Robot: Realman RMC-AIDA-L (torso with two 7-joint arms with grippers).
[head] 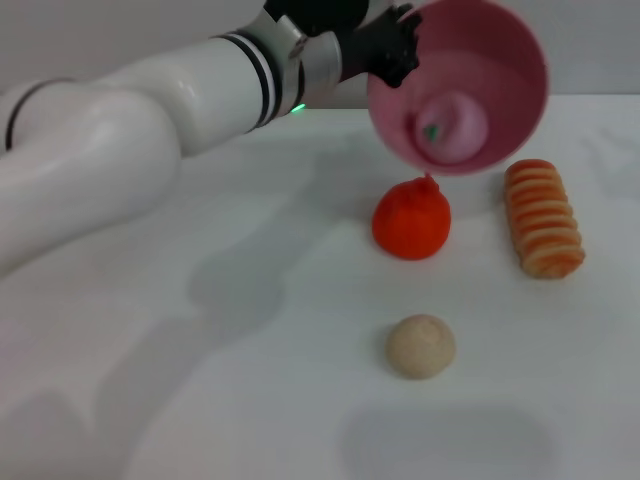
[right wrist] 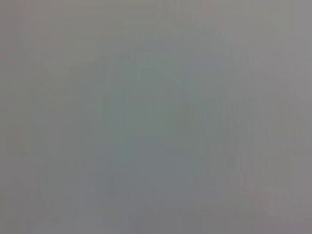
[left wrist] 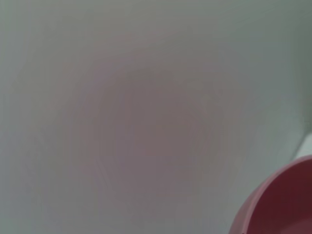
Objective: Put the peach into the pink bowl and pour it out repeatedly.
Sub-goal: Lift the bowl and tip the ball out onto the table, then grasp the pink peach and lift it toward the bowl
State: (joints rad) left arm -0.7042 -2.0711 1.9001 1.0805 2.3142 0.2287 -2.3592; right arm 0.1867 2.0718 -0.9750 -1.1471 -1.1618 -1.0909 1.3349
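— Above the table's far side, what's the left gripper (head: 400, 50) doing?

— It grips the pink bowl (head: 480, 60) by its rim, closed on it, and holds the bowl in the air tipped steeply, mouth turned toward the head camera and downward.

— And the peach?

— The peach (head: 452, 128) lies inside the bowl, against the lowest part of the wall, close to the lower rim, green stem spot showing. Everything turns on that: the fingers sit at the upper-left rim, the peach at the opposite, low side, so more tilt should roll it away from the gripper and over the edge.

— Where would it land?

— Likely near the orange-red pear (head: 411, 220), which sits on the white table (head: 250, 380) almost directly below the rim. The ridged bread roll (head: 543, 217) lies to the right, its long axis running away from the robot; the beige ball (head: 421, 346) is nearer the robot, apart from both.

— Do the wrist cameras add anything?

— The left wrist view shows only a sliver of pink rim (left wrist: 282, 204) against a blank surface, no peach. The right wrist view is featureless grey, so I cannot tell how the right gripper's fingers stand; it appears nowhere in the head view.
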